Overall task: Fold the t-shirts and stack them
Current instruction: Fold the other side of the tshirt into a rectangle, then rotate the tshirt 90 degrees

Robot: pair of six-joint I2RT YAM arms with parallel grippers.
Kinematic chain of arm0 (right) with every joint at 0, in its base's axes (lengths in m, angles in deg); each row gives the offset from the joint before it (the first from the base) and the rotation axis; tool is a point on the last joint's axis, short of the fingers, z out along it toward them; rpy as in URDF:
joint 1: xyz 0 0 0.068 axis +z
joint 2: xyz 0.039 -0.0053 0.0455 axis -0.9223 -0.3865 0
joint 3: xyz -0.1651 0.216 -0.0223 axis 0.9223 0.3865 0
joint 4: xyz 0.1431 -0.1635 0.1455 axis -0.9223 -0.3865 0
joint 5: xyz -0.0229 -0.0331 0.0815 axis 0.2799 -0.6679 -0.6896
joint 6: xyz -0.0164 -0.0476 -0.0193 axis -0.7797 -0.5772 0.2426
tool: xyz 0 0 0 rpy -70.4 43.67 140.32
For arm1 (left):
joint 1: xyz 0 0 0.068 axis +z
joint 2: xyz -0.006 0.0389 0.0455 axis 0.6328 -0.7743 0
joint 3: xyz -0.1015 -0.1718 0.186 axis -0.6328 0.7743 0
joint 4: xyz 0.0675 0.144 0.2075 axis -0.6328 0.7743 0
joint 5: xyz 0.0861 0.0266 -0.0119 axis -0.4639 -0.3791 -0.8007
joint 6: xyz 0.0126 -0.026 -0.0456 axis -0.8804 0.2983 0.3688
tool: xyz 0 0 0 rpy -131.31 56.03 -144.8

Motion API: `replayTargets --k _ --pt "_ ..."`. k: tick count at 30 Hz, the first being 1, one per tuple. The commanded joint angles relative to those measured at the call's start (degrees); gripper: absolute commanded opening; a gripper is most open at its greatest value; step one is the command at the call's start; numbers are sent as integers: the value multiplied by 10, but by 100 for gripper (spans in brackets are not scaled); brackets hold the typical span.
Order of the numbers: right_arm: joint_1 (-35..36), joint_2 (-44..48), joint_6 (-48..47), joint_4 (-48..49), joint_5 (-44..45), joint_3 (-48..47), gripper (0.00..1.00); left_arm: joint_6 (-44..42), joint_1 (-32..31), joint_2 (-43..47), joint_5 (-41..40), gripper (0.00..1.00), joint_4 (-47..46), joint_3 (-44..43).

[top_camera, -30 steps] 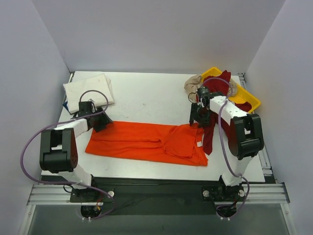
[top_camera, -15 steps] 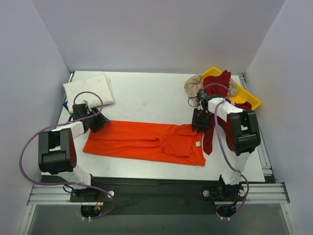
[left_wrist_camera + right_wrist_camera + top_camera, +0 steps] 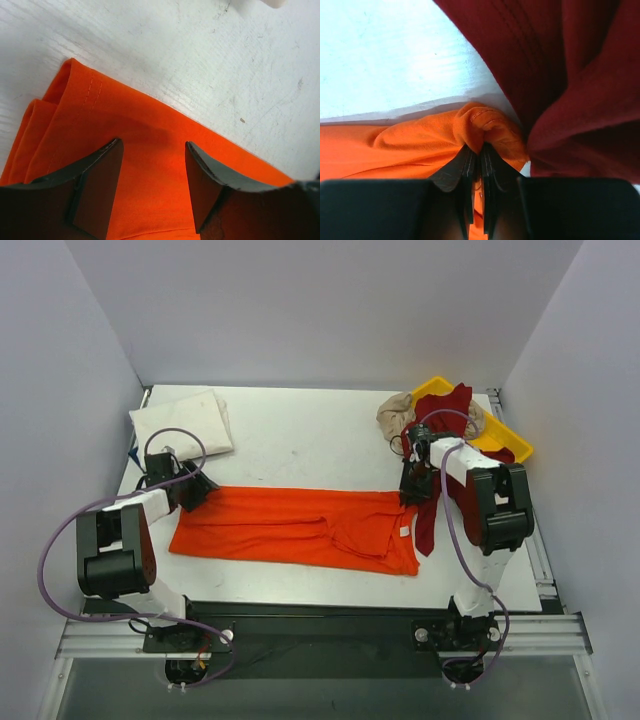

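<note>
Orange t-shirt (image 3: pixel 300 528) is lying spread lengthwise across the near half of the table (image 3: pixel 300 430), w/ one sleeve area folded over on the right side. Right gripper (image 3: pixel 479 146) is pinching a small bunched ridge of the orange cloth at the shirt's far-right corner, jaws closed on it w/ almost no gap. Left gripper (image 3: pixel 152 145) is hovering over the far-left corner, jaws apart & straddling the fabric, not gripping anything yet; can't tell whether the tips are touching cloth. Folded white t-shirt (image 3: pixel 182 425) is sitting at the far-left of the table; dark red t-shirt (image 3: pixel 450 410) & beige t-shirt (image 3: pixel 393 412) are spilling out of the yellow tray (image 3: pixel 505 440) at far right. Main risk, imo: a strip of the dark red one is hanging down right beside the right pinch, touching the orange bunch in the wrist view, so a lift or drag could be snagging it & pulling it along, or tugging the tray pile. Also the right pinch is looking shallow (just a puckered edge), so it may be slipping under tension. If only the right side is moving while the left is ungripped, the shirt will likely be skewing & wrinkling rather than folding clean.
</note>
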Motion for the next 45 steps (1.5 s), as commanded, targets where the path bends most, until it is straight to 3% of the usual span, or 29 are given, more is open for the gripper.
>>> replayTargets --k 1,7,10,11,17,22,26,30,34,45 --pt "-12 -11 2 -13 29 -23 6 -29 14 -5 -96 65 73 19" --pt "-10 -23 16 -12 13 -49 8 -30 14 15 -96 69 83 18" --pt "-10 -23 18 -14 10 -59 21 -34 14 36 -91 72 92 11" --pt "-10 -22 17 -14 9 -61 31 -35 15 44 -87 73 95 9" --pt "-9 1 16 -19 -6 -76 48 -60 9 111 -66 74 137 -41" --pt "0 41 23 -24 -17 -85 50 -75 -26 147 -63 74 168 -74" --pt "15 77 30 -25 -15 -83 51 -71 -99 151 -82 74 170 -77" --pt "35 100 32 -25 -17 -78 51 -32 -198 124 -79 74 138 -63" --pt "61 80 37 -24 -30 -74 51 3 -238 88 -62 74 78 -44" --pt "101 -29 42 -14 -37 -90 48 -6 -249 16 -60 75 30 -18"
